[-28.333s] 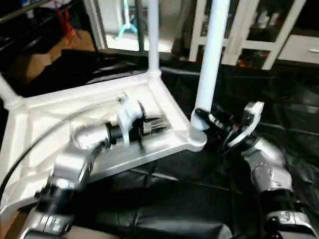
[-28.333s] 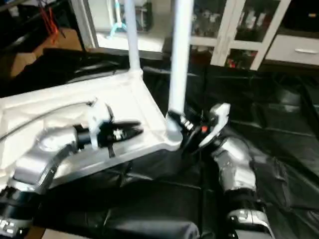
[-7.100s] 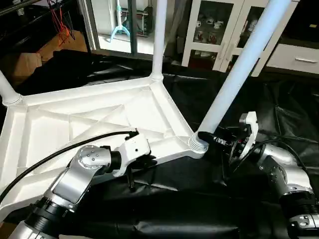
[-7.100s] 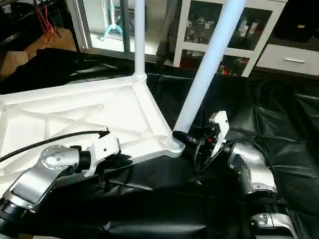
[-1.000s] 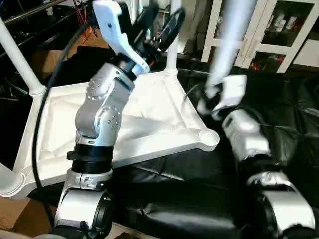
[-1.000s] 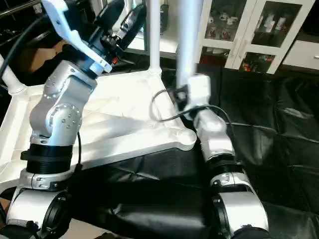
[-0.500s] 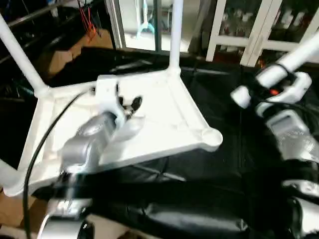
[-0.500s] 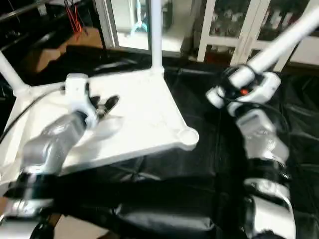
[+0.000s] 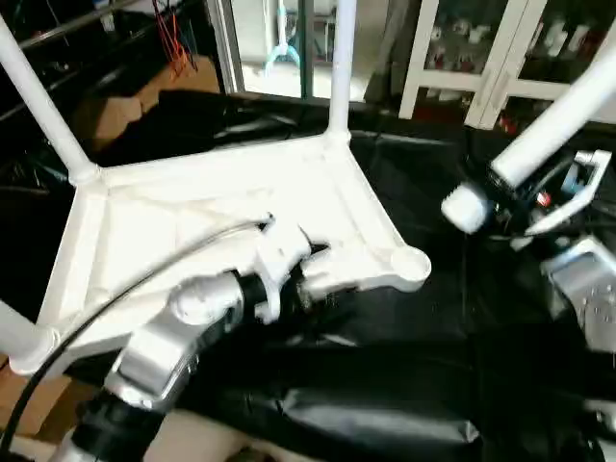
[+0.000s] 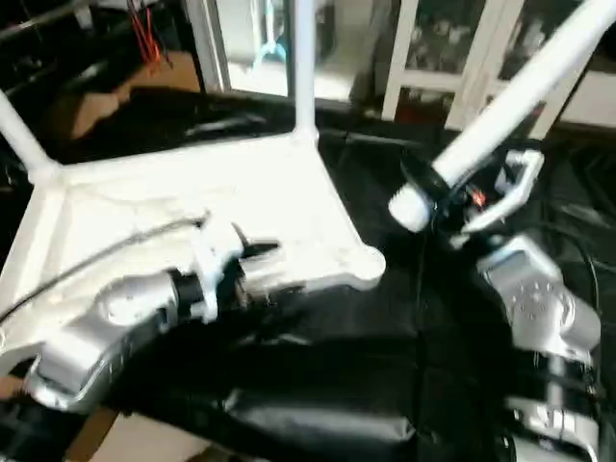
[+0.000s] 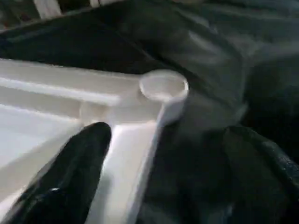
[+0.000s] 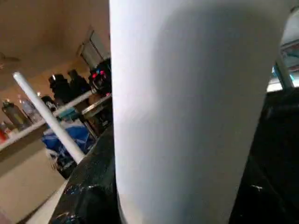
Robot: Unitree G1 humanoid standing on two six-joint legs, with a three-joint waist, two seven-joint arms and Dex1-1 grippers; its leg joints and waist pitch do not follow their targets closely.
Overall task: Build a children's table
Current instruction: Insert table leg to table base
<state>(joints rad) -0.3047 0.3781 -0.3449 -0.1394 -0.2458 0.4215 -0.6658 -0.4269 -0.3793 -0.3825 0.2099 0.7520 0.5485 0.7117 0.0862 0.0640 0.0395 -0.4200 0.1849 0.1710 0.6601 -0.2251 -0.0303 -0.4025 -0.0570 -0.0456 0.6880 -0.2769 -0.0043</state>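
left gripper (image 11: 154,186) lowered, jaws wide astride tabletop (image 9: 192,207) edge, right gripper (image 9: 505,197) clamping leg (image 9: 549,130)

This looks like a home rather than a lab or workshop. White glass-fronted cabinets (image 9: 452,48) line the back wall, their shelves crowded with small bottles and objects too blurred to name. To the left, red wires (image 9: 171,43) hang near a dark metal frame, and a brown cardboard box (image 9: 120,111) sits beneath — storage clutter, not furnishing. A black wrinkled sheet (image 9: 423,385) covers the work surface.
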